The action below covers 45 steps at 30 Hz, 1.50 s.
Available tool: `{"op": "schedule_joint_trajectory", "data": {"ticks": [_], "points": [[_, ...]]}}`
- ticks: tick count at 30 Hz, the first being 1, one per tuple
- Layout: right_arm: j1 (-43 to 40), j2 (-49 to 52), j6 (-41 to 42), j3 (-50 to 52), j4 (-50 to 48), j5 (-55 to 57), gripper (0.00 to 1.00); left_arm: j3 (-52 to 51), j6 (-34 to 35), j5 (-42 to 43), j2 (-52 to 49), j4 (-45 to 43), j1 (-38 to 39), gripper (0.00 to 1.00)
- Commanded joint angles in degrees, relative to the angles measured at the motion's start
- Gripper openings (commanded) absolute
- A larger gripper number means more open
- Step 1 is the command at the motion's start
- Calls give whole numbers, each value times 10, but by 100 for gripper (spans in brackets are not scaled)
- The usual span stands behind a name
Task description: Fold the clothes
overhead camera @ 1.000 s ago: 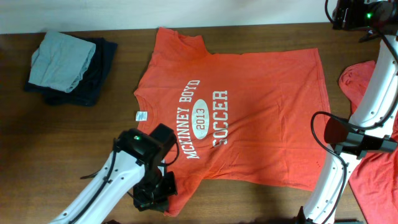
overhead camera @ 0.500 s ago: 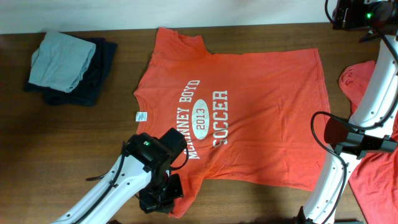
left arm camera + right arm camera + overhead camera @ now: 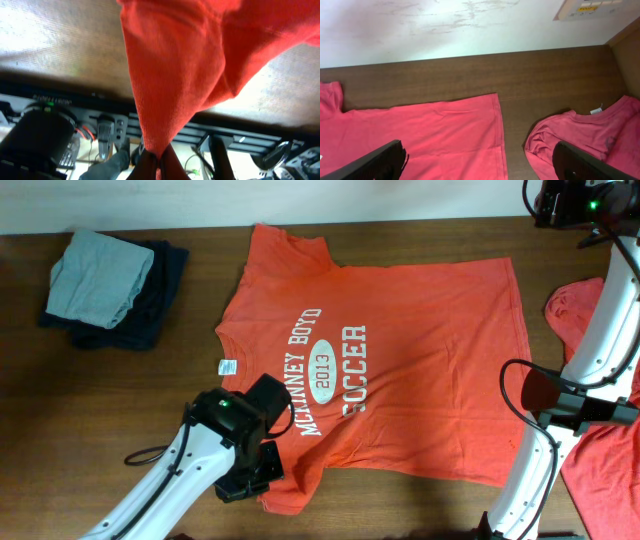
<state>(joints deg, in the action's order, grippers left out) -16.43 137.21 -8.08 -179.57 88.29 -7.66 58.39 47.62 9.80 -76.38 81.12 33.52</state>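
At the front edge of the bench, the left gripper is pinched tight on the near sleeve of the printed T-shirt. The cloth hangs from the pinch in a limp cone. The garment is judged light and soft, with no stiffness. It will drape and bunch from a single point, so sleeve hems and hem corners are the sound holds. Its body lies flat mid-bench, print up, collar toward the left edge. The right gripper stands wide and empty above the shirt's hem end, not touching it. A second T-shirt lies crumpled at the right edge.
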Motion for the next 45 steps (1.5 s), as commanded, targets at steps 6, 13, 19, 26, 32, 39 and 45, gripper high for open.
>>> {"op": "schedule_joint_trajectory", "data": {"ticks": [6, 13, 19, 26, 32, 39, 45], "points": [[3, 2, 0, 0, 0, -7, 99, 5, -10, -21, 9, -12, -7, 0], [3, 2, 0, 0, 0, -7, 99, 5, -10, -21, 9, -8, -7, 0], [3, 0, 0, 0, -5, -29, 99, 5, -10, -12, 9, -15, -7, 0], [-10, -18, 16, 1, 90, -8, 99, 6, -10, -23, 9, -31, -7, 0], [-33, -62, 82, 12, 90, -72, 99, 6, -10, -44, 9, -34, -7, 0], [-35, -212, 84, 222, 90, -85, 99, 6, -10, -54, 9, -60, -7, 0], [-38, -395, 95, 554, 90, 31, 99, 6, -10, -82, 9, -86, -7, 0]]}}
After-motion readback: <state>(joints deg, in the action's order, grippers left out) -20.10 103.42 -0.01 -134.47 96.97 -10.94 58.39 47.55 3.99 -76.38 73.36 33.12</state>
